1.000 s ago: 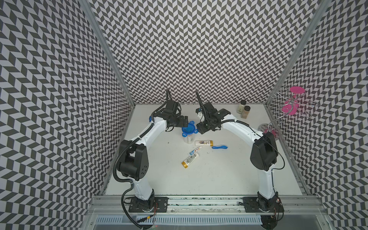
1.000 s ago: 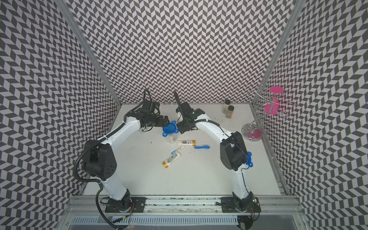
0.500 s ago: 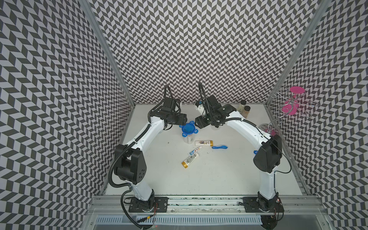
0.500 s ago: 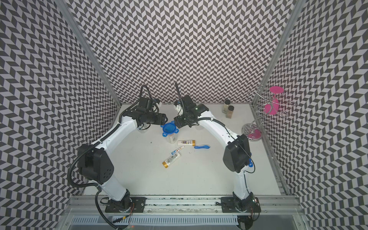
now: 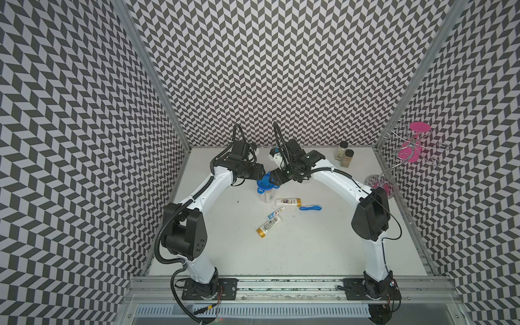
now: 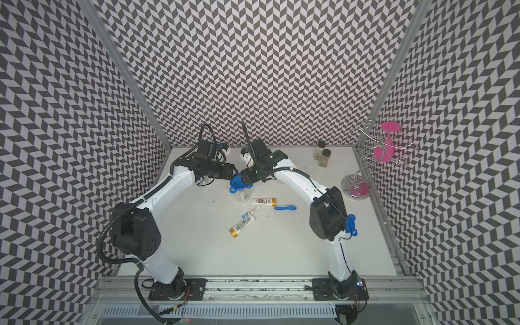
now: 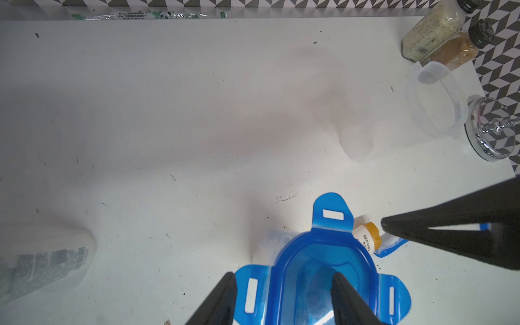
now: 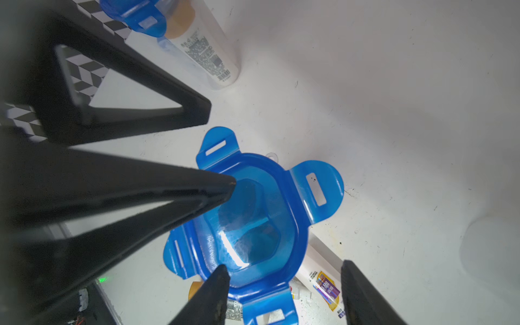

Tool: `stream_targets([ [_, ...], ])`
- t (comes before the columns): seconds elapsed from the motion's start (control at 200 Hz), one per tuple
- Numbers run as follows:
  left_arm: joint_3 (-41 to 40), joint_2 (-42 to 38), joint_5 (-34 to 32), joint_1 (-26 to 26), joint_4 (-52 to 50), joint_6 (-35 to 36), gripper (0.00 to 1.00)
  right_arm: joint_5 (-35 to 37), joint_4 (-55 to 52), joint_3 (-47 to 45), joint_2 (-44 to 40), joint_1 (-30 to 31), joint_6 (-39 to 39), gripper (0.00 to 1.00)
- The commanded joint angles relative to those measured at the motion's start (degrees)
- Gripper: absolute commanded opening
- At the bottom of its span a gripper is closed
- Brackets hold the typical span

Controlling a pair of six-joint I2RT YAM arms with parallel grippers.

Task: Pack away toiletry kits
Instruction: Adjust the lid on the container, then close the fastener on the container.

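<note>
Centrally, cup [image 5: 266,197] stands capped by lid [image 5: 263,180], between claws: left claw [image 7: 283,274] released, astride lid rim; right claw [image 8: 283,264] released, astride a tab. Just beside lie tube [image 5: 287,202], toothbrush [image 5: 310,208]; table [image 5: 295,253] open frontward.

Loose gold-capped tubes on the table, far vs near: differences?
The far tube lies crosswise, gold cap toward the toothbrush; the near tube lies diagonally, cap toward the front of the table. The far tube shows a dark logo; the near tube shows fine print. Both are white and lie flat.
</note>
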Motion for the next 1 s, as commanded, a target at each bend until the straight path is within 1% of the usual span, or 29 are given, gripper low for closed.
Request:
stream_targets([
  [0.0, -1.0, 0.8, -1.1, -0.1, -0.1, -0.1, 0.59, 2.8, 1.3, 0.9, 1.8, 0.5, -1.5, 0.62],
  [0.185, -2.3, 2.0, -2.4, -0.1, -0.5, -0.3, 0.60, 5.5, 0.2, 0.8, 3.3, 0.7, -2.2, 0.62],
  [0.406, -2.6, 2.7, -3.2, 0.4, -0.8, -0.5, 0.59, 6.1, 0.0, 1.3, 4.0, 0.8, -2.3, 0.62],
  [0.521, -1.8, 2.5, -2.4, 0.9, -1.2, -1.1, 0.60, 6.7, -0.4, 1.4, 4.2, 1.0, -2.5, 0.62],
  [0.556, -1.3, 2.3, -1.9, 1.1, -1.3, -1.2, 0.61, 6.8, -0.5, 1.3, 4.3, 1.0, -2.6, 0.62],
  [0.701, 1.0, 0.6, -0.8, 1.3, -1.3, -1.1, 0.73, 7.0, -0.7, 0.9, 4.2, 1.1, -2.6, 0.62],
  [0.756, 1.2, -0.3, -0.6, 1.4, -0.7, -0.9, 0.75, 7.1, -0.7, 0.9, 4.2, 1.2, -2.7, 0.62],
  [0.831, 0.6, -1.6, 0.1, 1.3, 0.4, -0.8, 0.74, 6.9, -0.8, 0.8, 4.2, 1.2, -2.7, 0.62],
  [0.997, -1.3, -1.5, 3.0, 1.2, 1.7, -1.3, 0.66, 6.8, -0.8, 0.7, 4.4, 1.4, -2.9, 0.62],
])
